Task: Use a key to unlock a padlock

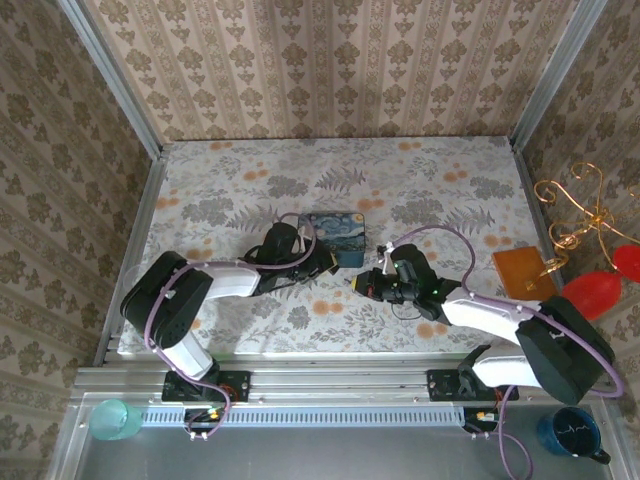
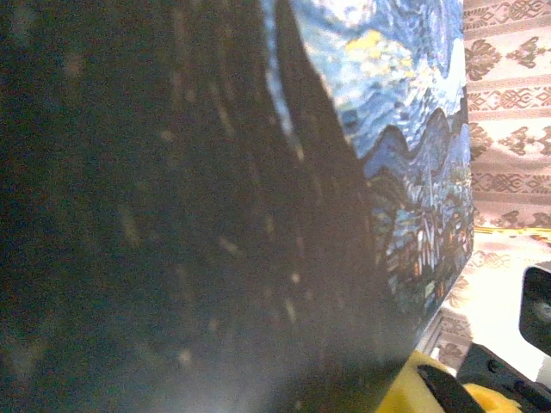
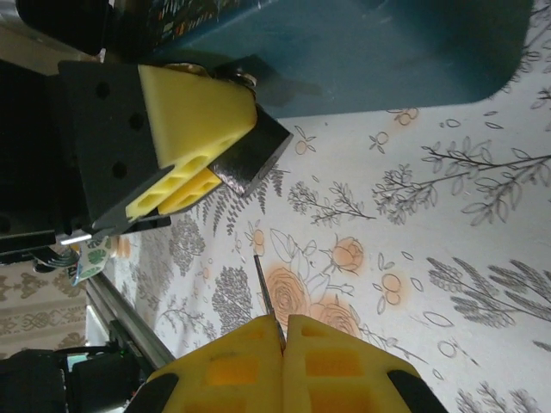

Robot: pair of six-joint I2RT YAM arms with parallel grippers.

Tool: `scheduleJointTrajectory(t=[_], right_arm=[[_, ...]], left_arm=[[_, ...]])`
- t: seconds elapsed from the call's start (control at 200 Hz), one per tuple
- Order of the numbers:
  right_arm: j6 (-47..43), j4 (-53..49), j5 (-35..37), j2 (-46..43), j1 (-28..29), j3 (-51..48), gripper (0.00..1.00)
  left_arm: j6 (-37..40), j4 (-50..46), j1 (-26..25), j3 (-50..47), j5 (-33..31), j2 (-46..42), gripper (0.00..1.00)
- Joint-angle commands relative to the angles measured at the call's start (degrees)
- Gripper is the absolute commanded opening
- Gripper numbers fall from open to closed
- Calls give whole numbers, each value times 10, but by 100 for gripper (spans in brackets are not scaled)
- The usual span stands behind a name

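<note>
**One key, one padlock, lining up by one tin**
Right fingers (image 3: 241,361) are pinching a thin silvery key (image 3: 263,292), fully closed. Left fingers (image 3: 185,112) are seemingly clamping the tiny dark-bodied padlock (image 3: 250,151) just beside the blue swirl-painted rectangular tin's (image 3: 387,52) near side. Risk: a misaligned push could be twisting the barely gripped key loose.

Top view's bright and even, soft overhead light, only faint shadows under the arms (image 1: 230,280). Left wrist view is rough: left two thirds is a dark grainy blur, the blue tin (image 2: 405,129) soft, wallpaper (image 2: 508,103) at right blown out. Right wrist view's sharp, key (image 3: 264,292) crisp, upper left corner murky.
</note>
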Motion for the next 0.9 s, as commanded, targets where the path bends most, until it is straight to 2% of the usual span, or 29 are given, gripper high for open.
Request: scheduleJointTrajectory(t=[0.0, 0.125, 0.58, 0.895], right_arm=[[28, 64, -45, 25, -16, -3, 0], [62, 126, -81, 51, -53, -24, 0], [115, 311, -151, 160, -70, -25, 0], [103, 316, -196, 167, -93, -16, 0]], left_arm=[[-27, 48, 8, -13, 24, -25, 6], [-53, 89, 13, -33, 18, -34, 6], [-109, 164, 14, -55, 23, -28, 4], [-116, 161, 13, -52, 25, -38, 3]])
